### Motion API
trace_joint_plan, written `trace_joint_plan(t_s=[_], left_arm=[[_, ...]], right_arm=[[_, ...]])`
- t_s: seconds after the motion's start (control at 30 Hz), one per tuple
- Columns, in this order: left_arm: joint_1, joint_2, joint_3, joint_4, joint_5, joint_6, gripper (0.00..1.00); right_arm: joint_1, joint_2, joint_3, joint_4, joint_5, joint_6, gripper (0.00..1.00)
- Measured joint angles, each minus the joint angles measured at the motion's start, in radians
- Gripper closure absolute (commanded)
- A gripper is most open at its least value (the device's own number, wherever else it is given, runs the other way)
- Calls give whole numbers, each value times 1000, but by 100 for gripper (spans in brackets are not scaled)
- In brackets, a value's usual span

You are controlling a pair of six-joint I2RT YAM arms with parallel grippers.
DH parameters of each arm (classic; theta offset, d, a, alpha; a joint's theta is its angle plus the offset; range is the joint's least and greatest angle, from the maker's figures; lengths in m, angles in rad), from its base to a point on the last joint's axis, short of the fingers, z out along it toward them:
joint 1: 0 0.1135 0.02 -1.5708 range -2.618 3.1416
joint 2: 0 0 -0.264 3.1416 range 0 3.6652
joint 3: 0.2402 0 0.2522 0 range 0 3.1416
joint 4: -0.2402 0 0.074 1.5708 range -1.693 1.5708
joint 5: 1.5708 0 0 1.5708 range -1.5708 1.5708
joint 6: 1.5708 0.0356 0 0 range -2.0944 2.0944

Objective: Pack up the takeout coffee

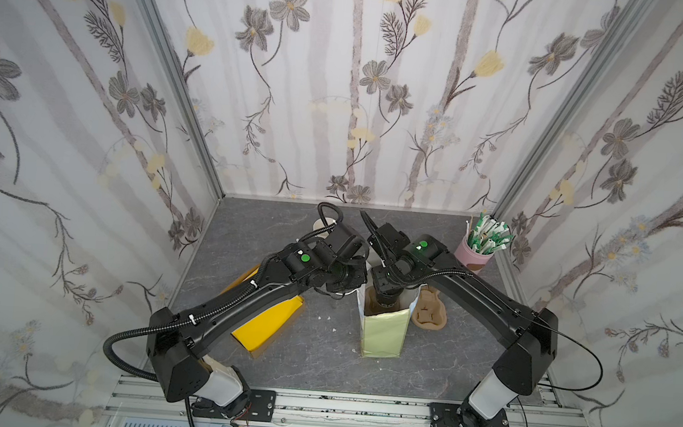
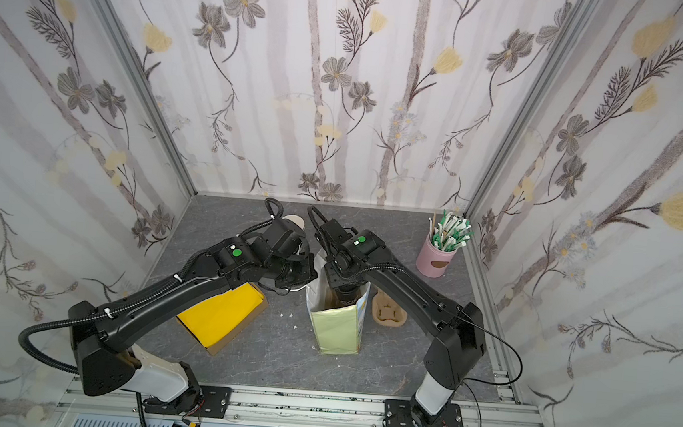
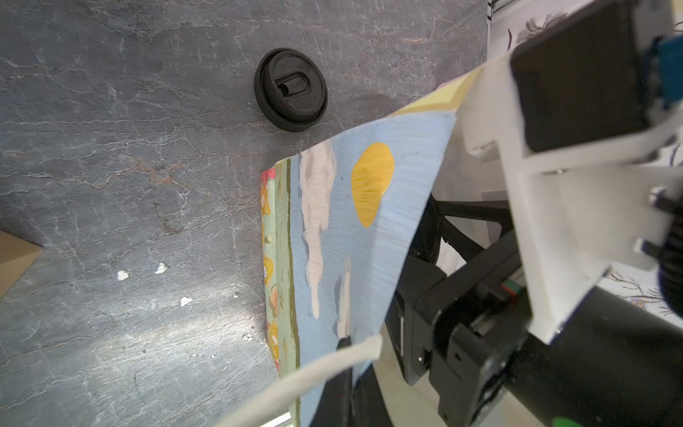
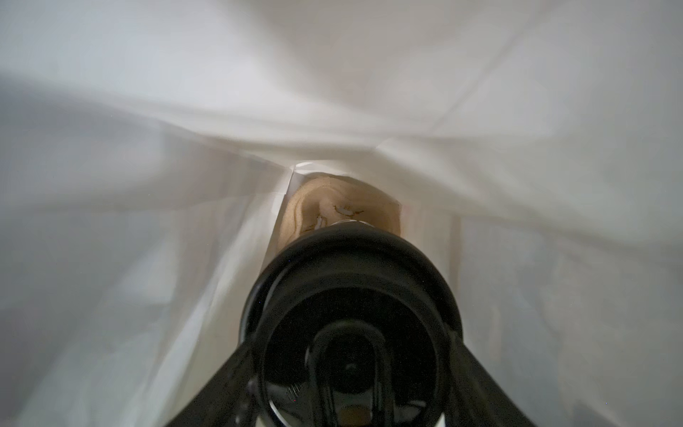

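Note:
The takeout coffee, a black cup under its black domed sip lid, hangs inside the standing paper bag. My right gripper is shut on it, one dark finger on each side of the lid. Below the cup, a brown pulp tray lies on the bag's bottom. In both top views the right arm reaches down into the bag's mouth, and the cup shows there. My left gripper is shut on the bag's top edge, by its white rope handle.
A spare black lid lies on the grey table left of the bag. A yellow flat bag lies under the left arm. A second brown pulp tray lies right of the bag. A pink pot of sticks stands at the back right.

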Motion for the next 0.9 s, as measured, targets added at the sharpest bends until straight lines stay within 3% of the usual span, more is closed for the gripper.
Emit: trace_joint_plan(t_s=[0.47, 0.9], left_arm=[[0, 1, 2, 3, -49, -32, 100], [1, 37, 14, 20, -21, 32, 100]], right_arm=[[0, -86, -165, 85, -69, -34, 49], [-25, -53, -72, 68, -83, -32, 49]])
